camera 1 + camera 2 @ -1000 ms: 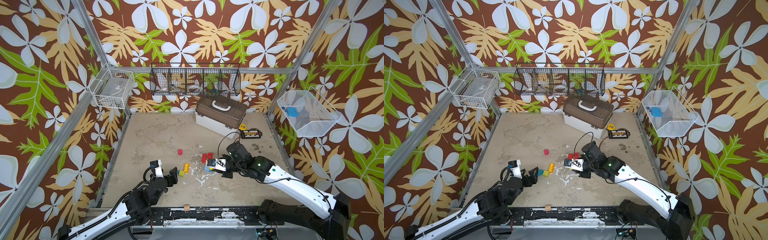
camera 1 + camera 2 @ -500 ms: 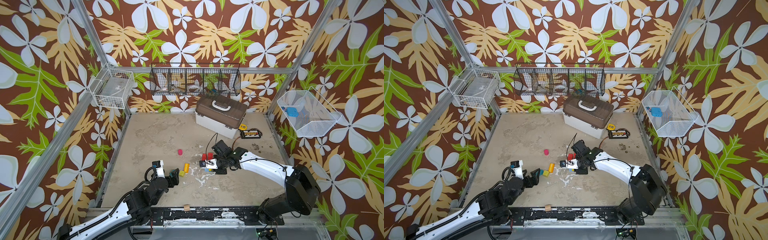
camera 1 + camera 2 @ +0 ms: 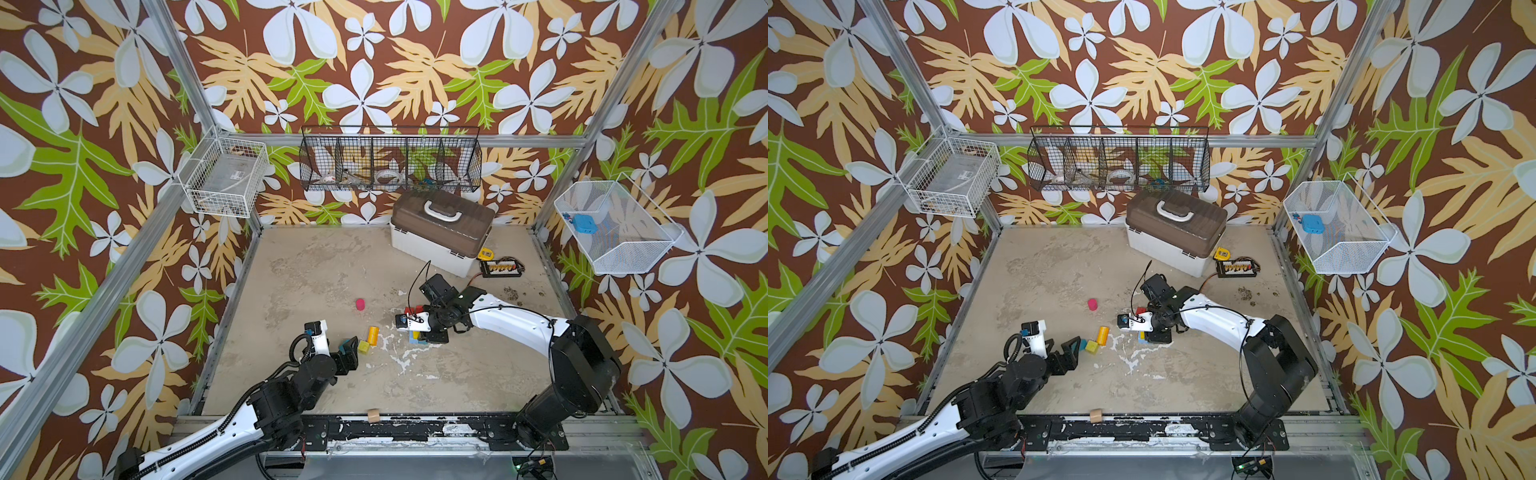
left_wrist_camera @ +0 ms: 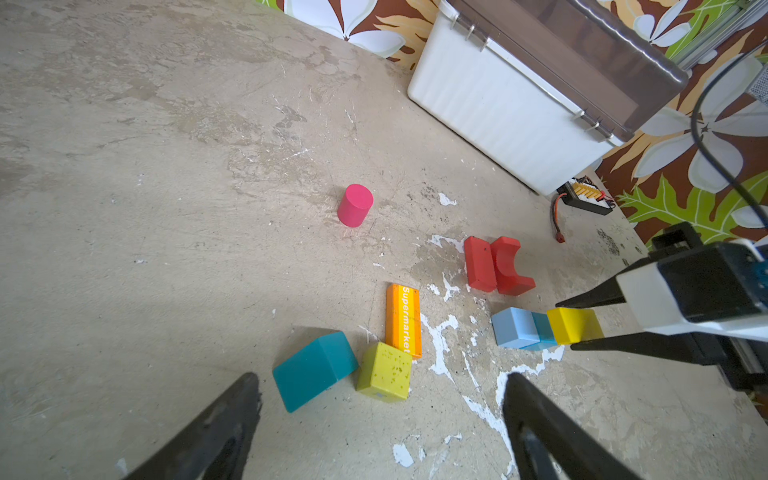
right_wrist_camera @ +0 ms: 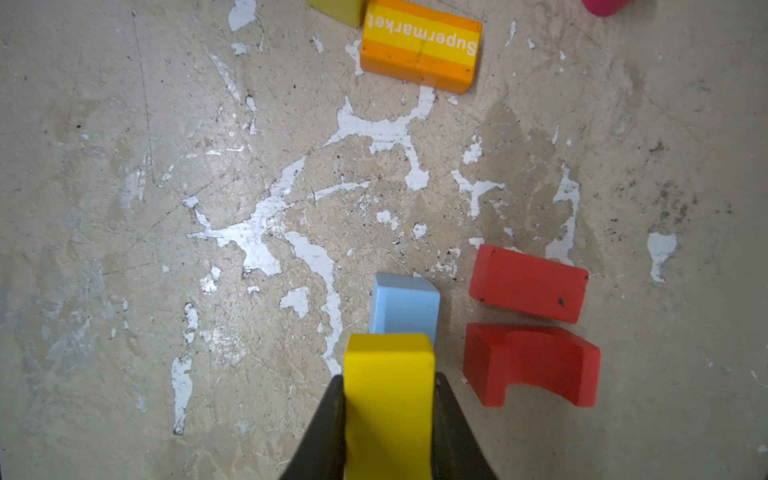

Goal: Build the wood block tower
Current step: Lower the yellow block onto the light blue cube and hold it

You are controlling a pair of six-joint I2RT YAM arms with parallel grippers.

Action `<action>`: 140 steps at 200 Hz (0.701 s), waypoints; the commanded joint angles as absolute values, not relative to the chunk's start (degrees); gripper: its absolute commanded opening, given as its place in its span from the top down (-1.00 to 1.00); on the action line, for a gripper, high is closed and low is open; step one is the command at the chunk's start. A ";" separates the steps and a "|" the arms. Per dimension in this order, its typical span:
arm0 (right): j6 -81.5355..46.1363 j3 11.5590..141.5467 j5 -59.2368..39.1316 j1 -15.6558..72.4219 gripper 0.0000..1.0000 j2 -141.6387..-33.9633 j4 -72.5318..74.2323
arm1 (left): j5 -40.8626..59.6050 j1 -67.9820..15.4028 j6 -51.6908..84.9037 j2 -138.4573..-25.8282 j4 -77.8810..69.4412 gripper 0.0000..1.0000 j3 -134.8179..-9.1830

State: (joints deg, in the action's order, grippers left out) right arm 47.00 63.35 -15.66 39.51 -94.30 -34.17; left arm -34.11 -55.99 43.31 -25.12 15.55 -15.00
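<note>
At mid-table I see the right gripper (image 4: 567, 326) reaching in, jaws pinching a yellow block (image 5: 388, 370) over the blue block (image 5: 405, 301); contact unclear. The left gripper (image 4: 381, 379) hovers low, jaws spread, by the teal roof piece (image 4: 313, 370). Versus a second ago, the right elbow is folded up, its gripper shifted over the blue block, and the left jaws are slightly wider.

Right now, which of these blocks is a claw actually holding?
The bright yellow block, pinched in the right claw; no claw grips any other block.
</note>
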 commanded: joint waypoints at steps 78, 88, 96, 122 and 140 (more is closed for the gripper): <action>45.27 65.87 -17.47 39.38 0.92 -99.14 -34.37 | -34.82 -55.99 43.01 -25.31 14.33 -0.85 -15.13; 44.97 66.04 -17.58 39.07 0.89 -99.31 -34.29 | -34.85 -56.00 43.00 -25.38 14.26 -0.85 -15.16; 44.75 66.24 -17.81 38.77 0.88 -99.44 -34.20 | -34.80 -56.05 42.92 -25.40 14.31 -0.85 -15.12; 44.30 66.66 -17.75 38.40 0.86 -99.97 -34.19 | -34.72 -56.02 42.89 -25.37 14.31 -0.85 -15.13; 44.10 67.01 -17.75 38.39 0.83 -100.57 -34.32 | -34.72 -56.01 42.90 -25.38 14.31 -0.85 -15.18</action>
State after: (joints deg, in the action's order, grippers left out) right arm 44.99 66.50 -17.52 38.28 -100.01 -33.89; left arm -34.11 -55.99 43.29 -25.34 15.53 -15.00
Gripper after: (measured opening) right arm 0.267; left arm 0.926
